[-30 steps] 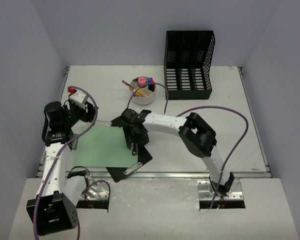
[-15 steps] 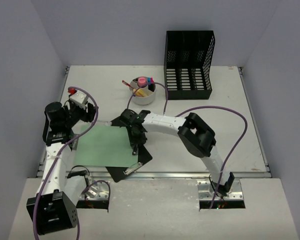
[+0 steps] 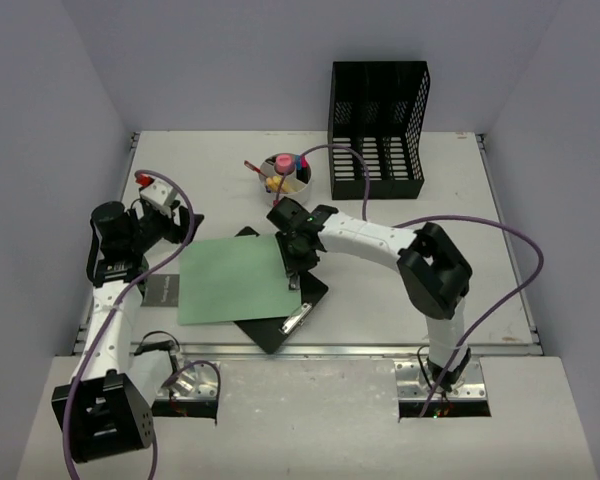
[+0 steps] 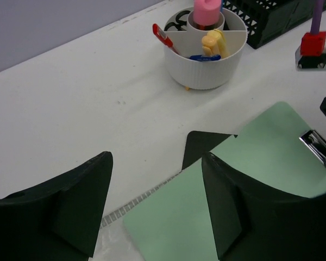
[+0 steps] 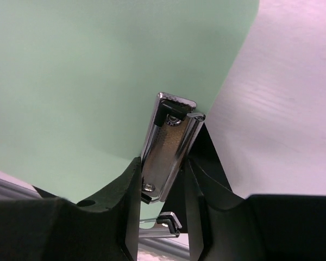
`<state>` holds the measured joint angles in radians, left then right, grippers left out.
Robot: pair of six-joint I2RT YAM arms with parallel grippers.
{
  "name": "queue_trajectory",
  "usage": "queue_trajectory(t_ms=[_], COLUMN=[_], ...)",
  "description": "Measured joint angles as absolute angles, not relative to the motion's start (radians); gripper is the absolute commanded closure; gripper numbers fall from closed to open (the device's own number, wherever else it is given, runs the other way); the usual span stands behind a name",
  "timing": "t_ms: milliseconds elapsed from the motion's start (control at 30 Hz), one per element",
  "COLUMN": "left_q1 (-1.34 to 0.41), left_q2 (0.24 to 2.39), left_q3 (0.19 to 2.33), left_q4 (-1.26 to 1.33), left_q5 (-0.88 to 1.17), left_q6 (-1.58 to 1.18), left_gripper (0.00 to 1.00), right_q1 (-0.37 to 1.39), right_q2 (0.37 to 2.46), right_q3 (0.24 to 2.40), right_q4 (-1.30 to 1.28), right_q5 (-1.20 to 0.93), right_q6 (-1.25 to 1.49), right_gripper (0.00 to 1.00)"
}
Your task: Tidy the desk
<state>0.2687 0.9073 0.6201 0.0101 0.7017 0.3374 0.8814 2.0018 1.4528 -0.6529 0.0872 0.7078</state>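
**Clipboard Could Slip From My Right Claw**

My right claw (image 5: 163, 166) was closed tight on the metal clip (image 5: 168, 138) of the green clipboard (image 3: 272, 337). The green clipboard (image 3: 235, 280) lay on top of a black one. My left claw (image 4: 156, 185) was open and held nothing. It hung over the left side of the table (image 3: 370, 300).

The table was under everything. It was white and flat, with a silver rail along the near edge by the arm bases. The near corner of the black clipboard sat close to that rail.

Here is what I was scared of. The clip was thin and shiny, so it could slide out of my claw if I pulled fast. The green clipboard was held by its clip, so a quick turn could twist it loose. The white cup (image 3: 290, 197) of pens was near, just beyond the board, and a bump could tip it. The black file rack (image 3: 377, 130) stood well apart at the back.
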Motion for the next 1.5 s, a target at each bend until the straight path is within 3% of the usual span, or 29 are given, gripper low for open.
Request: queue_trajectory(t_ms=[167,233,633,1067,1500], left_q1=[0.269,0.269,0.269,0.269,0.269], left_q2=[0.931,0.939,0.966,0.892,0.959], left_q3=[0.622,0.629,0.691,0.686,0.714], left_q4=[0.002,-0.005,0.019,0.022,0.094], left_q5=[0.799,0.848,0.985,0.959,1.022], left_q6=[0.316,0.307,0.245,0.226,0.056], left_gripper=[0.16,0.0,0.0,0.0,0.0], right_q1=[0.842,0.841,0.824,0.815,0.815], right_q2=[1.854,1.804,1.699,1.931,1.661], right_q3=[1.377,1.351,1.228,1.331,1.265], right_q4=[-0.614,-0.59,-0.471,-0.353,-0.284], right_q5=[0.11,0.118,0.108,-0.014,0.03], right_q6=[0.601,0.555,0.501,0.628,0.252], right_gripper=[0.99,0.99,0.99,0.99,0.99])
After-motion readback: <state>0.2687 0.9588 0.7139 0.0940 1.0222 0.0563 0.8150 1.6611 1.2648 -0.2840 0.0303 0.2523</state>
